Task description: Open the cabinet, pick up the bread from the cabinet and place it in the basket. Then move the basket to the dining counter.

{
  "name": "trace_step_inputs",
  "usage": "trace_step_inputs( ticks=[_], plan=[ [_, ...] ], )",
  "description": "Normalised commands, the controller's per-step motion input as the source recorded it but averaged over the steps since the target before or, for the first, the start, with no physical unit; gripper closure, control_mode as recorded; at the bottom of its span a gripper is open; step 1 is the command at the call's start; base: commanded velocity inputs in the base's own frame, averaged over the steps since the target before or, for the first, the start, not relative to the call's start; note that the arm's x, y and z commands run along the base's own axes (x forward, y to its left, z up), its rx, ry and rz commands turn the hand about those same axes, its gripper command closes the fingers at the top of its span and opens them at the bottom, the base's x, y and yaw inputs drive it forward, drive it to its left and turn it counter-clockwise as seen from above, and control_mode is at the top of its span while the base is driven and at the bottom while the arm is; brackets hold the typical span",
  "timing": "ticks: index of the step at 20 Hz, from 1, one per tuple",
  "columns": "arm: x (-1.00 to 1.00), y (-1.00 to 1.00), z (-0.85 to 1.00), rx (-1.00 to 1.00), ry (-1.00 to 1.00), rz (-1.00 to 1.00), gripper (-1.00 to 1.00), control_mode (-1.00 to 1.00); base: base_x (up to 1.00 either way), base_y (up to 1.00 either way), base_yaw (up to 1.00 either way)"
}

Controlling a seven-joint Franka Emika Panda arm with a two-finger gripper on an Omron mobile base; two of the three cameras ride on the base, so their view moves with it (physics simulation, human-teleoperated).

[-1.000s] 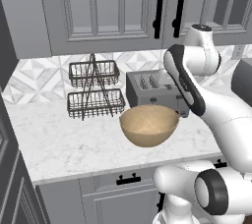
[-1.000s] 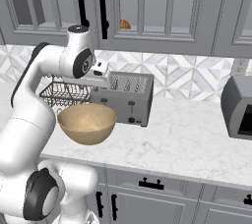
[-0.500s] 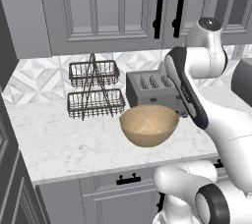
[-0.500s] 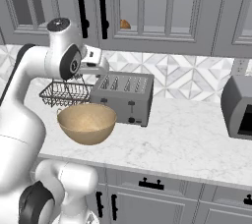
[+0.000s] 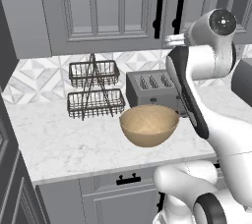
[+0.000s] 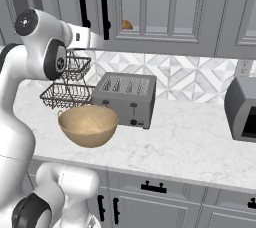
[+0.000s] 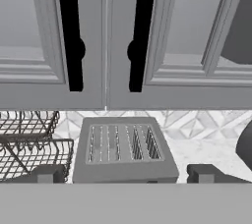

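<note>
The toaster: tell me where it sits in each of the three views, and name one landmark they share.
Left base view: the toaster sits right of centre, behind the basket.
Right base view: left of centre, behind and right of the basket.
Hand view: bottom centre, seen from above, below the cabinet.
Shared landmark: the pair of black handles on the closed cabinet doors, above the toaster.

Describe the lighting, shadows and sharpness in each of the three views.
Left base view: flat, even light, no visible shadow under the basket, no glare. Right base view: equally flat; the bread is a small, coarse speck behind the cabinet door. Hand view: sharp on the black handles, with the open tool dim at the bottom.
</note>
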Motion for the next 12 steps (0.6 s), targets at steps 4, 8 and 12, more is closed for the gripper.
trace_step_inputs(
  ticks=[4, 8, 12],
  plan=[
    [-0.05, -0.25, 0.96, 0.12, -0.12, -0.01, -1.0, -1.0, 0.0, 0.0, 0.0],
    [0.01, -0.27, 0.67, 0.18, 0.01, 0.02, -1.0, -1.0, 0.0, 0.0, 0.0],
    [0.13, -0.16, 0.49, 0.07, 0.05, 0.0, -1.0, -1.0, 0.0, 0.0, 0.0]
  ],
)
